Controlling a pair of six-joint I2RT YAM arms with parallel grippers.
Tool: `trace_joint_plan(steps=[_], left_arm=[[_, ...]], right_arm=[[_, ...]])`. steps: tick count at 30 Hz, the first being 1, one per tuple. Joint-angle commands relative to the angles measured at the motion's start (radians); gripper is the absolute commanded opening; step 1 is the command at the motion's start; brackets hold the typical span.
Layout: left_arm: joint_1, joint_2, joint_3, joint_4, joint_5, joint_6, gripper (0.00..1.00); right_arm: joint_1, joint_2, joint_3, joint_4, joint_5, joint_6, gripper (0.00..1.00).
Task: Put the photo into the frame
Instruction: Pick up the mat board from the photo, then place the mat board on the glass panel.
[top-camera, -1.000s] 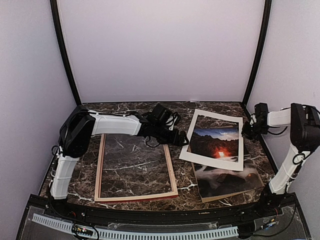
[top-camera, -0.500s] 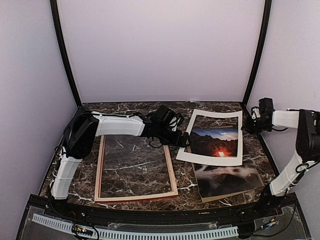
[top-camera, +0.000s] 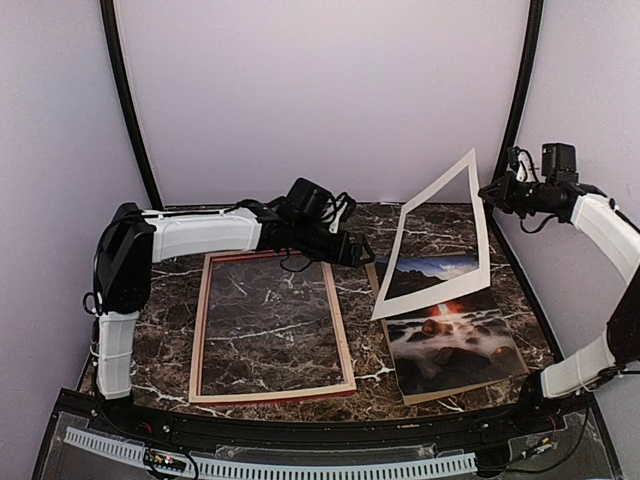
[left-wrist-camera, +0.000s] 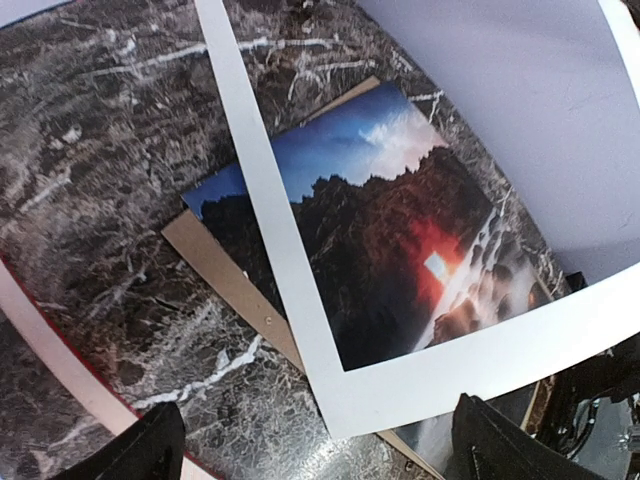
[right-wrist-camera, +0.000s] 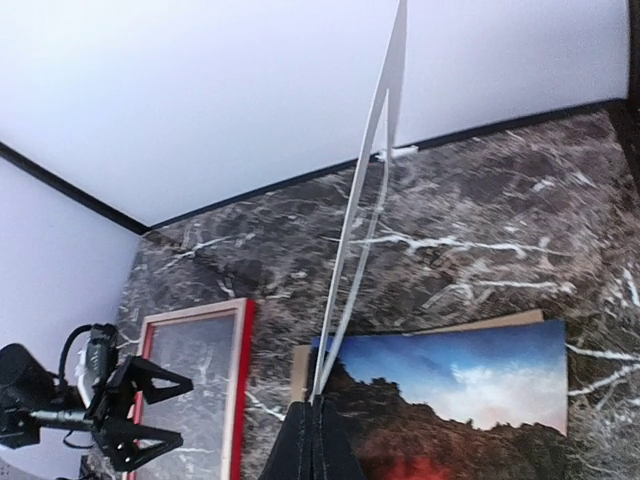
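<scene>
My right jaws (top-camera: 497, 192) are pinched tight on the right edge of the white mat (top-camera: 425, 298), and the mat hangs tilted up off the pile with its near left corner down by the photo. My left jaws (top-camera: 352, 252) are spread wide and holding nothing, hovering over the worktop (top-camera: 365, 345) between the frame and the photo.

The photo (top-camera: 455, 345) lies flat on the brown board (left-wrist-camera: 215, 265), a touch askew on it, at 3 o'clock from the frame (top-camera: 342, 340). The frame lies pale side up, with a sliver of red at its edge.

Now the photo itself. I judge it feather-light, thin and floppy, and probably slick on the face. It will sag or crease if I pinch one corner hard and swing it fast. Lying flat, it gives me no lip to grab from above.

My best bet looks like the blue-sky corner at its 10 o'clock, nearest my left jaws. I would slide a finger under the edge there and pinch only the margin, lightly. I can't tell whether that corner overhangs the board.
</scene>
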Motion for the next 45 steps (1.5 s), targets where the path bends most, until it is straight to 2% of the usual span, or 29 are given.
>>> trace_joint_plan(steps=[1, 8, 13, 18, 25, 30, 36, 45], left_arm=[[0.082, -0.128, -0.08, 0.055, 0.111, -0.028, 0.96], [0.148, -0.235, -0.204, 0.137, 0.171, 0.02, 0.96], [0.203, -0.331, -0.325, 0.237, 0.241, -0.021, 0.96], [0.24, -0.425, -0.506, 0.422, 0.315, -0.072, 0.97], [0.281, -0.485, -0.683, 0.661, 0.343, -0.145, 0.99], [0.285, -0.437, -0.679, 0.765, 0.36, -0.185, 0.99], [0.28, -0.286, -0.603, 0.966, 0.467, -0.338, 0.99], [0.271, -0.194, -0.573, 1.004, 0.445, -0.399, 0.99]], right_arm=[[0.063, -0.033, 0.108, -0.006, -0.151, 0.05, 0.0], [0.261, 0.021, 0.286, 0.008, -0.212, 0.122, 0.0], [0.381, 0.075, 0.403, 0.049, -0.232, 0.193, 0.0], [0.45, 0.114, 0.469, 0.095, -0.24, 0.253, 0.0], [0.463, 0.103, 0.434, 0.202, -0.249, 0.359, 0.0], [0.464, 0.082, 0.392, 0.245, -0.249, 0.396, 0.0], [0.463, 0.067, 0.365, 0.25, -0.244, 0.402, 0.0], [0.464, 0.061, 0.378, 0.253, -0.248, 0.415, 0.0]])
